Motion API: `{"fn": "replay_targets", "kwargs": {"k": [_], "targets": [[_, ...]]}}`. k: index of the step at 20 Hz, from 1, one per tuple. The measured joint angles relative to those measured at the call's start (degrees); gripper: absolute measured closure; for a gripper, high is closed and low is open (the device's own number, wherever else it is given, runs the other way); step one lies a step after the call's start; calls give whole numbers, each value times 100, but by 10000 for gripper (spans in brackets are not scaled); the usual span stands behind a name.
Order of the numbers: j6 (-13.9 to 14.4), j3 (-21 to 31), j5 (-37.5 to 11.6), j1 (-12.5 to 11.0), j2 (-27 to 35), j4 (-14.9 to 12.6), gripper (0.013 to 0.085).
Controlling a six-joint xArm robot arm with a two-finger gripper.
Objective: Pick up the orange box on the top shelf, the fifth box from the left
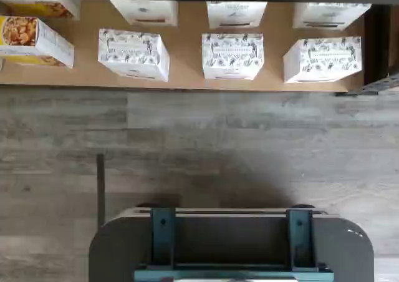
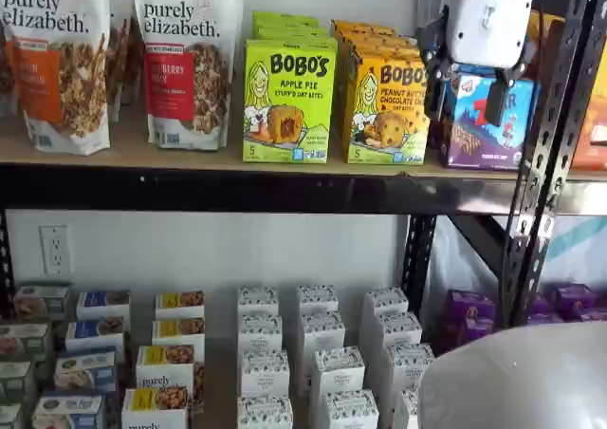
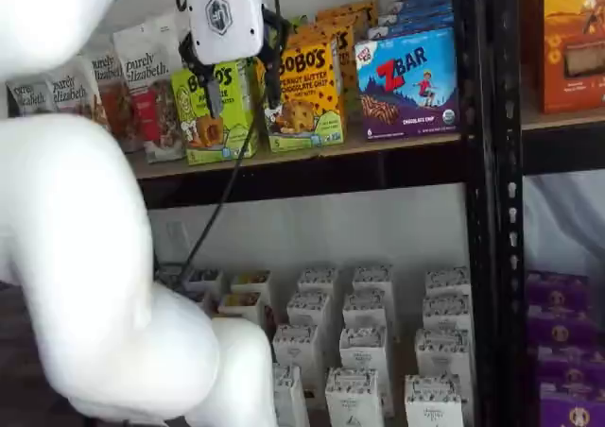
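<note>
The orange box (image 2: 384, 102) stands upright on the top shelf (image 2: 237, 190), printed Bobo's Peanut Butter Chocolate Chip, with more of the same behind it. It shows in both shelf views (image 3: 304, 92). My gripper (image 2: 467, 97) hangs in front of the shelf at box height, white body above, two black fingers apart with a plain gap, holding nothing. In one shelf view it stands just right of the orange box; in the other shelf view the gripper (image 3: 241, 89) stands just left of it. The wrist view does not show the box or the fingers.
A lime-green Bobo's box (image 2: 287, 97) stands left of the orange box, a blue Zbar box (image 3: 406, 82) right of it. Granola bags (image 2: 57, 64) stand further left. A black upright (image 2: 550, 144) rises at the right. White patterned boxes (image 1: 232, 56) fill the low shelf.
</note>
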Motion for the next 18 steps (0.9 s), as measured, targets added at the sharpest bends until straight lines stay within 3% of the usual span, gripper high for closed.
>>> {"fn": "replay_targets", "kwargs": {"k": [3,6,14,18], "targets": [[-67,-347,668,-275,377,376,130],[-76,-384,760,-297,410,426,130],[-120,-313,555,-308,381,392,130],[-140,-177,137,-171,318,92,130]]}}
